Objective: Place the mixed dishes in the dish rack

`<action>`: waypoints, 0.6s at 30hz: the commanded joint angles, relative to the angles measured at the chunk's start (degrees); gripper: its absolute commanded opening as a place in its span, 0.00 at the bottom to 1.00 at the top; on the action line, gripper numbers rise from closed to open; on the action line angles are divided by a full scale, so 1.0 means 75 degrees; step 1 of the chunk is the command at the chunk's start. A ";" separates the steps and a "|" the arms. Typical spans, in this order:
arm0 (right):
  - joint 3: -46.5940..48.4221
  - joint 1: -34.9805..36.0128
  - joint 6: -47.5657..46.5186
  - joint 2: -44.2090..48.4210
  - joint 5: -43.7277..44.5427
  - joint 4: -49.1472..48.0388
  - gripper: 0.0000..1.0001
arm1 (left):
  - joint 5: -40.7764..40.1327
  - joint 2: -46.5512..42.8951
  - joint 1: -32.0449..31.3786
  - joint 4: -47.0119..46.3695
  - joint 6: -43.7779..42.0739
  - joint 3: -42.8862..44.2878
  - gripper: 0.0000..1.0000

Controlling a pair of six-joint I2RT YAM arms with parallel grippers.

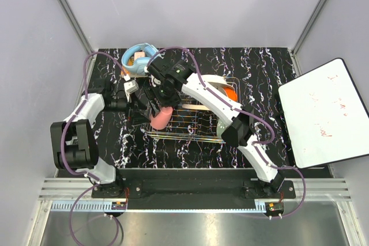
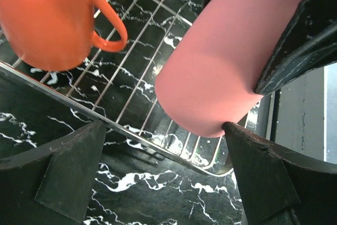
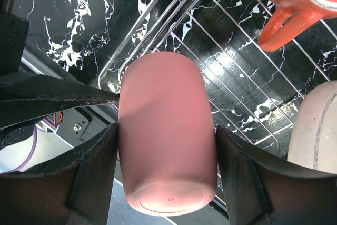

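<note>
My right gripper is shut on the pink cup, a finger on either side of its body. The cup hangs tilted over the left corner of the silver wire dish rack. My left gripper stands open just left of the rack, the cup above its jaws, and one fingertip reaches the cup's lower edge. In the rack are an orange-red mug, also visible from above, and a cream plate standing on edge.
Blue headphones lie at the back left, close behind the right wrist. A white board leans at the table's right edge. Something pale green lies in the rack under the right arm.
</note>
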State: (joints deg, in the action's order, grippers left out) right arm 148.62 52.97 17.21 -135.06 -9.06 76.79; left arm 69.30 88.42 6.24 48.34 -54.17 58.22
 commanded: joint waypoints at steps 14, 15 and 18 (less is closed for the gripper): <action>-0.1019 0.0261 -0.0489 0.0689 0.1521 -0.0537 0.00 | 0.0124 -0.0422 0.0877 -0.0246 0.0320 0.0815 0.99; -0.0972 0.0285 -0.0537 0.0642 0.1640 -0.0478 0.00 | 0.0112 -0.0422 0.0949 -0.0246 0.0332 0.0828 0.99; -0.0855 0.0367 -0.0643 0.0443 0.1864 -0.0325 0.00 | 0.0147 -0.0422 0.1171 -0.0211 0.0286 0.0839 0.99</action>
State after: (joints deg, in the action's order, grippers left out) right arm 140.62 54.24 14.70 -132.62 -0.56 74.06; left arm 68.79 87.37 13.26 47.79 -51.88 62.37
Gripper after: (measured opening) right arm 0.722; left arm 0.988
